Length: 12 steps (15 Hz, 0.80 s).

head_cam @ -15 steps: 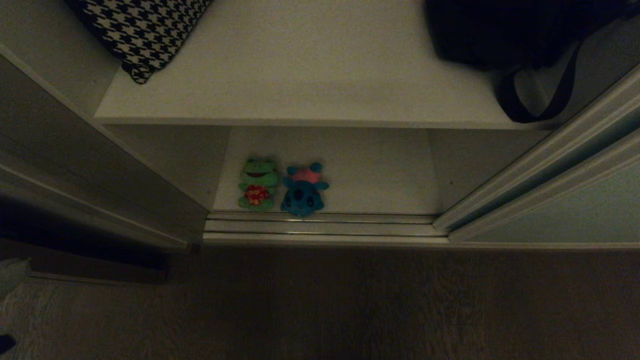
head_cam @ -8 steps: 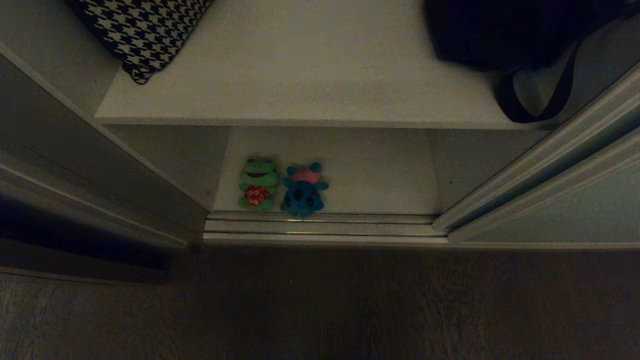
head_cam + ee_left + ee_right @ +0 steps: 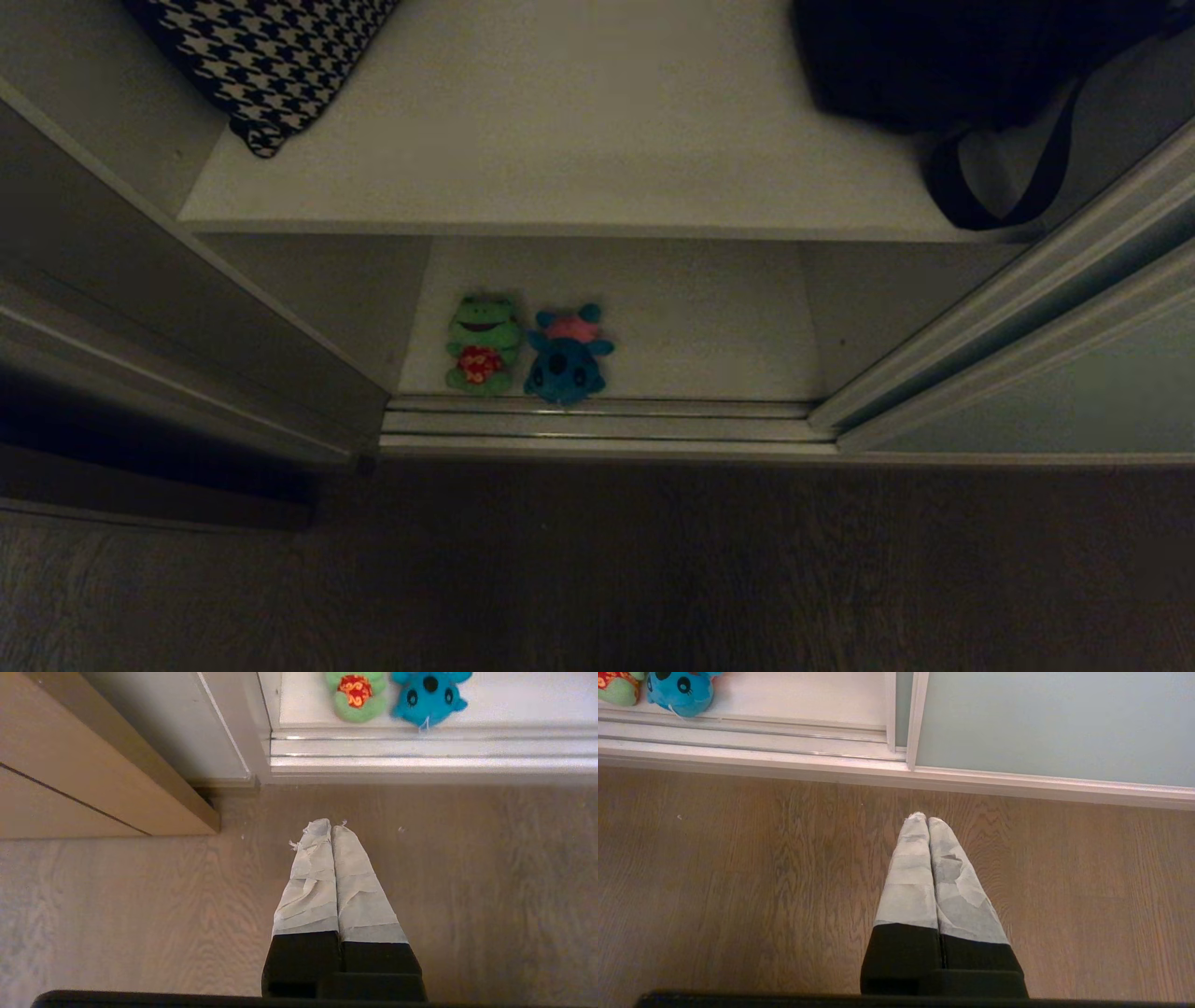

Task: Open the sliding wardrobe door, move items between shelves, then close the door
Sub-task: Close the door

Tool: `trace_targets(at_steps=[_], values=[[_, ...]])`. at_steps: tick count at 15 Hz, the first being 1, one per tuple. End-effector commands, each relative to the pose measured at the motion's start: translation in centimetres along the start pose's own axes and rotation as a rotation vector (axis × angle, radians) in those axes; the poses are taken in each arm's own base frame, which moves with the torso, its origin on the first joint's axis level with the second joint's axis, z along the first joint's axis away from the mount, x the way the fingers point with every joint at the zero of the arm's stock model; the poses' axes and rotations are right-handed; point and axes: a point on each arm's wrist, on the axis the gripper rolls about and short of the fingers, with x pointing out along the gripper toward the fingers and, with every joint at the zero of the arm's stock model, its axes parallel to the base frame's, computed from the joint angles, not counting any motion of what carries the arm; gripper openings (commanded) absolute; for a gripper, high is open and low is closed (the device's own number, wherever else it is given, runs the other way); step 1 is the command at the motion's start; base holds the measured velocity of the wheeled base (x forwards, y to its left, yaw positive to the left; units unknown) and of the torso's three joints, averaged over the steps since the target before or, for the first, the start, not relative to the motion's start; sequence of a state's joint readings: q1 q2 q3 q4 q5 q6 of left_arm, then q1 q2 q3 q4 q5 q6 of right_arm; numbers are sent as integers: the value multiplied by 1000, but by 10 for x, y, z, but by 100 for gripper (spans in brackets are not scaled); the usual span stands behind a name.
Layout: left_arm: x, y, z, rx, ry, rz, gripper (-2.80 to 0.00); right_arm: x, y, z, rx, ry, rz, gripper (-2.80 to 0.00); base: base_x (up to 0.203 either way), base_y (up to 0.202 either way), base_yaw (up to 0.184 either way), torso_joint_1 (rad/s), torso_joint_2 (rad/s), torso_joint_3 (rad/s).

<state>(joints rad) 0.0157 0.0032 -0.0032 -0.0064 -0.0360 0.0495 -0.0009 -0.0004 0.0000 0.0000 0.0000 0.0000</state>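
Left arm gone from head view; frog (image 3: 482, 342), blue plush (image 3: 568, 355) on lower shelf (image 3: 709, 327).

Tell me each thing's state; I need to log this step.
sliding wardrobe door: slid open to the right.
green frog: lying on lower shelf.
blue plush: beside the frog.
left gripper: shut, empty, over floor.
right gripper: shut, empty.

Two plush toys (image 3: 527, 350), almost touching

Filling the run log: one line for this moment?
door: open | frog, blue plush: lower shelf | left gripper, right gripper: shut, empty, above floor
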Motion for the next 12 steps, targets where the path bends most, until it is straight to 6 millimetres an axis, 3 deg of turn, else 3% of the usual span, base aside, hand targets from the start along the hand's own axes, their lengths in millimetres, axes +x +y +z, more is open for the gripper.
trace_targets(at_steps=[1, 5, 12], values=[[0, 0, -1, -4, 3, 1, -280, 0, 0, 0, 0, -1, -1, -280, 0, 0, 0, 0, 0, 0], [0, 0, -1, 3, 6, 14, -280, 0, 0, 0, 0, 0, 0, -280, 0, 0, 0, 2, 2, 14], [0, 0, -1, 16, 7, 14, -280, 0, 0, 0, 0, 0, 1, -280, 0, 0, 0, 4, 3, 176]])
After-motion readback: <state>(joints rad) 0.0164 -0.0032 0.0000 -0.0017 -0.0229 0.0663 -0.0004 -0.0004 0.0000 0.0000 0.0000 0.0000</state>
